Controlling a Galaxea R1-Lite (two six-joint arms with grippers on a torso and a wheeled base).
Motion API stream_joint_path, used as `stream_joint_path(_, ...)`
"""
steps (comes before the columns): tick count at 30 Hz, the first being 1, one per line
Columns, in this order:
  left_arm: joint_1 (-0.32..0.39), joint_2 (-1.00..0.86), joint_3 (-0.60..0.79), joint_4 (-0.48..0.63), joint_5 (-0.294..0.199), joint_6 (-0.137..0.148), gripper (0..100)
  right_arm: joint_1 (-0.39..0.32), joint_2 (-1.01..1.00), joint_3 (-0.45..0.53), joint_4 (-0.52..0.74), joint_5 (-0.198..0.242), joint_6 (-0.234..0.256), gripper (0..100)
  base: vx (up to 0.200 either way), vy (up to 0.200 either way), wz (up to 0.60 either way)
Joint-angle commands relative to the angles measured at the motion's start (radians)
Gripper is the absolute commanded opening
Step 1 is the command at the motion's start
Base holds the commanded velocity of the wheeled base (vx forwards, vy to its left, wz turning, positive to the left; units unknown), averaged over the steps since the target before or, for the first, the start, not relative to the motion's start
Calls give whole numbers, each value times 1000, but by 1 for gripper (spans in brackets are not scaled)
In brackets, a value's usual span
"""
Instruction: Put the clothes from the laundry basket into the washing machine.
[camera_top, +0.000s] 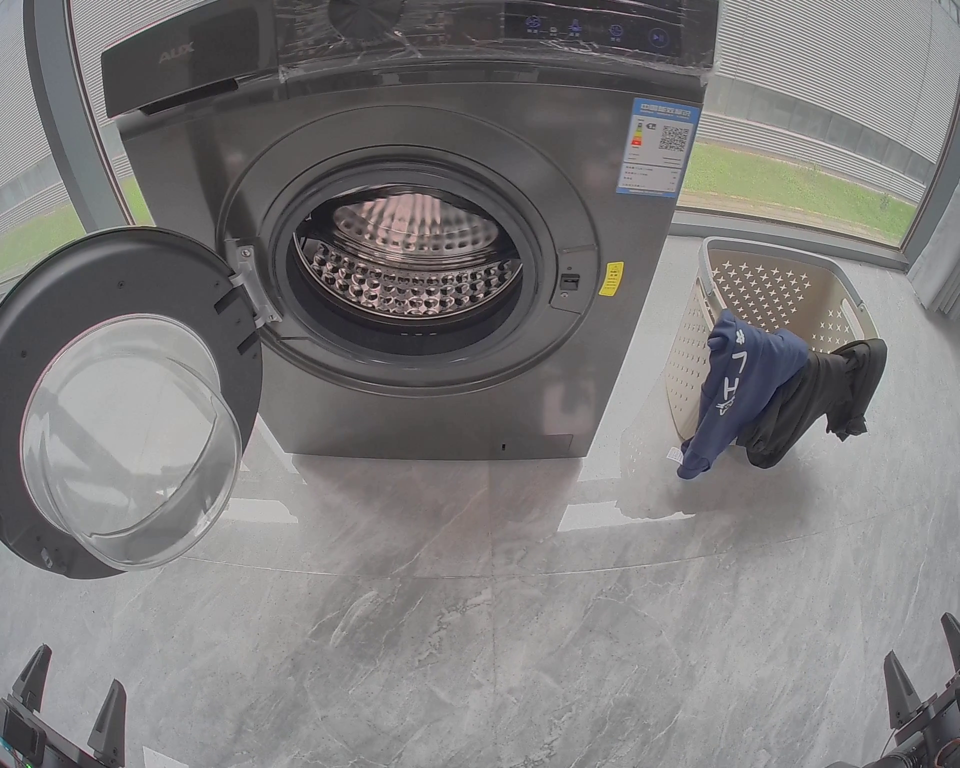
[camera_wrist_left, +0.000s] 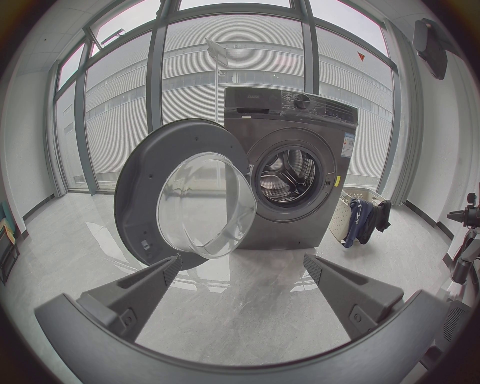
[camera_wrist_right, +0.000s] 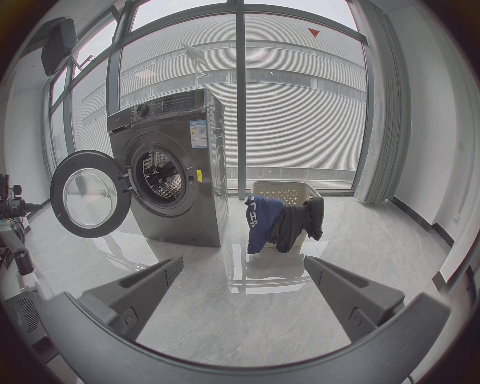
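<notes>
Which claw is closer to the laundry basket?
Right. The right claw hangs in front of the laundry basket, on its side of the floor; the left claw is far across, before the open door.

The washing machine was cut off at the head view's upper edge, its door at the left. A blue garment and black garment hid part of the laundry basket.

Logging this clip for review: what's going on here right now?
Nothing is held yet. The washing machine stands with its door swung open and no clothes visible in the drum. A blue garment and a black garment hang over the front rim of the laundry basket, right of the machine. The left gripper and right gripper are open and empty, short of both.
</notes>
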Motion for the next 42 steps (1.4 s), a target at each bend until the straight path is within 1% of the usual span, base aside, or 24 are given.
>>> stream_joint_path(1,0,-13,16,1,0,0,100,-2,1,13,0,-1,2,100,0,-200,0)
stream_joint_path(4,0,-13,16,1,0,6,100,-2,1,13,0,-3,3,100,0,-200,0)
stream_joint_path(14,-1,-13,16,0,-1,3,100,-1,1,14,0,-6,11,100,0,-200,0)
stream_joint_path(17,-1,-13,16,0,-3,-1,100,-1,1,13,0,-7,8,100,0,0,0)
stream_joint_path(23,-1,-13,16,0,-3,-1,100,-1,1,13,0,-6,8,100,0,0,0)
stream_joint_path(26,-1,-13,16,1,-3,6,100,-1,0,13,0,-6,6,100,0,-200,0)
stream_joint_path(37,-1,-13,16,0,-1,6,100,-1,1,13,0,-6,6,100,0,-200,0)
stream_joint_path(42,-1,-13,16,0,0,-3,100,-2,1,13,0,-6,9,100,0,-160,0)
